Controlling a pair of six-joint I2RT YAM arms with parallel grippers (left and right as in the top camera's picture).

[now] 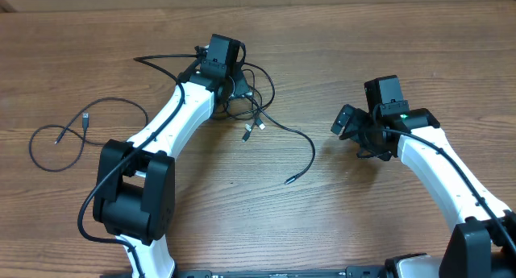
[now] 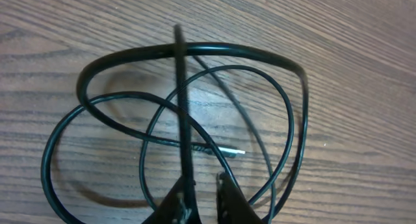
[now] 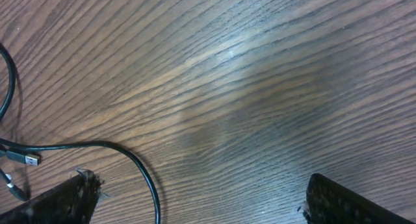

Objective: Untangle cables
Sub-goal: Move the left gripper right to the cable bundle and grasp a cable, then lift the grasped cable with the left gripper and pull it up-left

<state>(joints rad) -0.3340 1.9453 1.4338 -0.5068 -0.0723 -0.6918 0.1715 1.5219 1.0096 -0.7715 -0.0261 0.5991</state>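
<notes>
Cables [image 2: 247, 52] bunched in a knot of loops on the tabletop [image 1: 339, 221], right under the left arm's wrist, toward the far edge. One loose cord [image 1: 32, 145] lying well apart off to the left, free of the knot by the look of it. Left fingers [image 2: 177, 208] nearly closed, pinching what looks like a single thin strand [image 2: 182, 107] running straight up across the thick loop. Right fingers [image 3: 354, 204] spread wide, holding nothing, hovering over bare wood near a trailing cord [image 3: 148, 182].

Tips for the pull, just my take:
- Lift slowly and out to the side, away from the knot, not straight up.
- Watch for the whole bundle rising along. If so, stop and pin the thick loop down with the right fingers.
- Keep clear of the silver plug [image 2: 234, 152], likely to snag inside a loop.
- Small tugs, no yanks.
</notes>
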